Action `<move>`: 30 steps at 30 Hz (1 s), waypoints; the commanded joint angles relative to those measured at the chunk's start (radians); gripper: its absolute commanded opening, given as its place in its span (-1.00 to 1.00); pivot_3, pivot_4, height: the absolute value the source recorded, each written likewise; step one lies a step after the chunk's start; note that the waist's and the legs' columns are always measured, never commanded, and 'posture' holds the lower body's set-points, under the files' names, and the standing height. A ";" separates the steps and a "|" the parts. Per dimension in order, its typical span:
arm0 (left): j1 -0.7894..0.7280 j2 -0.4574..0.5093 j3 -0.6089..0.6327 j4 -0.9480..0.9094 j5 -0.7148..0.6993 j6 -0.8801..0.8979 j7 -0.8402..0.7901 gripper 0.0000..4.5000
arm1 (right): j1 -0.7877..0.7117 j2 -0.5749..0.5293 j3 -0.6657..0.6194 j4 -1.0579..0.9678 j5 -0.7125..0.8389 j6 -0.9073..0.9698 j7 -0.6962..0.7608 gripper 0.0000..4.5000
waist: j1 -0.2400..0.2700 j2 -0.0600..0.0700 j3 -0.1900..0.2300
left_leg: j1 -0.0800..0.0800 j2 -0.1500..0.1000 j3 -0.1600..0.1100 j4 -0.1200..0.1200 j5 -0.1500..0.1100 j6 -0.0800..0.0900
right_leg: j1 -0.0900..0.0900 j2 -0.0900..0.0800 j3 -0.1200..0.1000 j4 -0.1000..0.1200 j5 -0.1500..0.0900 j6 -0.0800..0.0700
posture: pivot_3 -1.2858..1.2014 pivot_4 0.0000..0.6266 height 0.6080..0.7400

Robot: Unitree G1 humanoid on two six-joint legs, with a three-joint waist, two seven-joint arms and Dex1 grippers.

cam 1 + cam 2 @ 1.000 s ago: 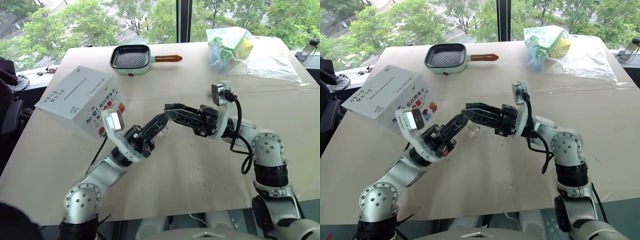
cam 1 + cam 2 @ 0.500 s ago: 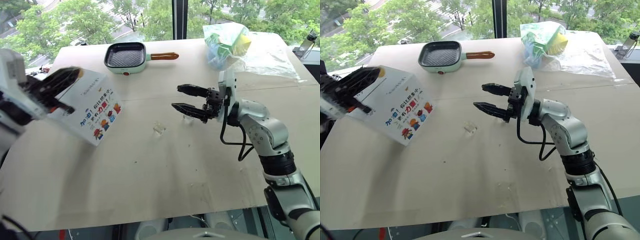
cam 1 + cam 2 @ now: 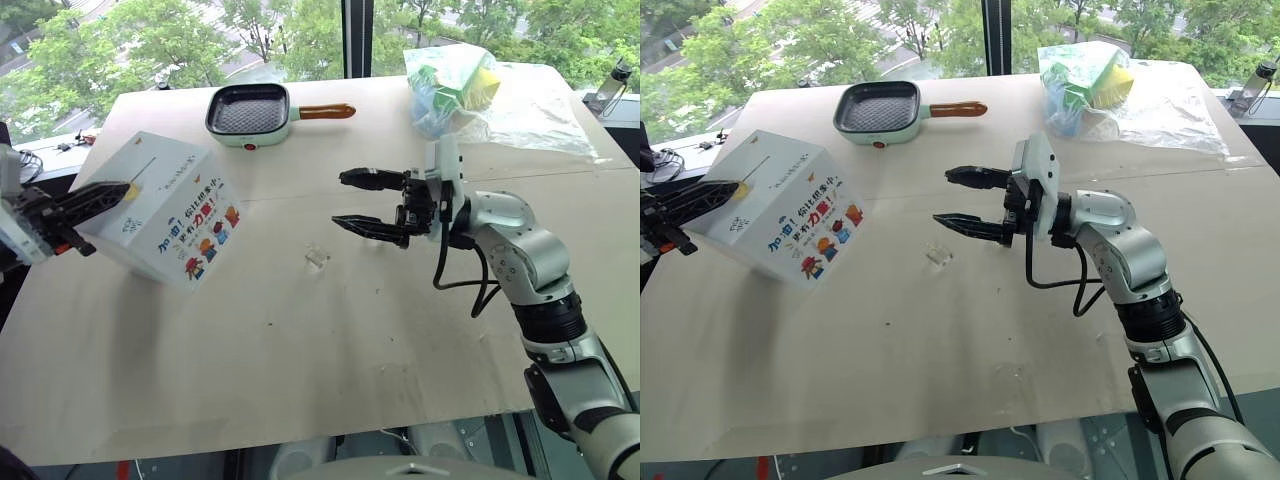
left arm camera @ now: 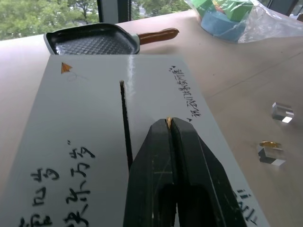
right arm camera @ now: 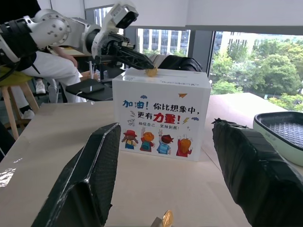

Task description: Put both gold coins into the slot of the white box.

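The white box point(image 3: 165, 215) stands tilted at the table's left, its thin dark slot point(image 4: 125, 123) running across the plain top. My left gripper point(image 3: 118, 191) is shut on a gold coin point(image 4: 168, 121), which is held just above the box top, beside the slot's near end. The other gold coin point(image 4: 270, 144) sits on edge in a small clear holder point(image 3: 318, 257) on the table's middle. My right gripper point(image 3: 365, 201) hangs open and empty above the table, right of that holder, its fingers point(image 5: 90, 175) pointing toward the box.
A mint-green pan point(image 3: 247, 113) with a wooden handle lies at the back. A plastic bag point(image 3: 460, 85) of colourful items is at the back right. A second clear holder point(image 4: 282, 111) lies near the first. A seated person point(image 5: 47, 66) is beyond the table's left edge.
My left arm swung from the table's middle out to the left and now holds the coin over the box top. The right gripper rolled and stayed open in nearly the same place.
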 commanded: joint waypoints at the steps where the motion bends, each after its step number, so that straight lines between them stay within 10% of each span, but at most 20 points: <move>1: -0.073 0.028 -0.062 0.129 0.083 -0.075 -0.091 -1.00 | -0.006 0.008 -0.010 -0.046 0.009 -0.012 0.000 0.47 | -0.002 0.000 0.000 | 0.000 0.000 0.000 0.000 0.000 0.000 | 0.000 0.000 0.000 0.000 0.000 0.000 | 0.03 -0.52 0.93; 17: -0.299 0.010 -0.227 0.442 0.300 -0.209 -0.186 -1.00 | 0.003 0.033 -0.010 -0.061 -0.007 -0.028 -0.034 0.47 | -0.008 0.001 -0.001 | 0.004 0.000 0.001 0.005 0.001 -0.002 | -0.001 0.001 0.002 0.015 0.000 0.000 | 0.03 -0.52 0.93; 27: -0.308 -0.001 -0.134 0.352 0.272 -0.187 -0.083 0.84 | 0.004 0.059 0.044 -0.017 -0.072 -0.043 -0.050 0.49 | -0.012 0.001 -0.002 | 0.004 0.000 0.001 0.006 0.002 -0.003 | -0.001 0.001 0.002 0.016 0.000 0.000 | 0.03 -0.52 0.93; 30: -0.265 -0.011 -0.027 0.191 0.168 -0.101 -0.077 0.96 | 0.012 0.109 0.101 0.058 -0.168 -0.088 -0.110 0.49 | -0.017 -0.003 -0.003 | 0.002 0.000 0.001 0.006 0.002 -0.003 | -0.003 0.001 0.002 0.016 0.000 0.000 | 0.03 -0.52 0.93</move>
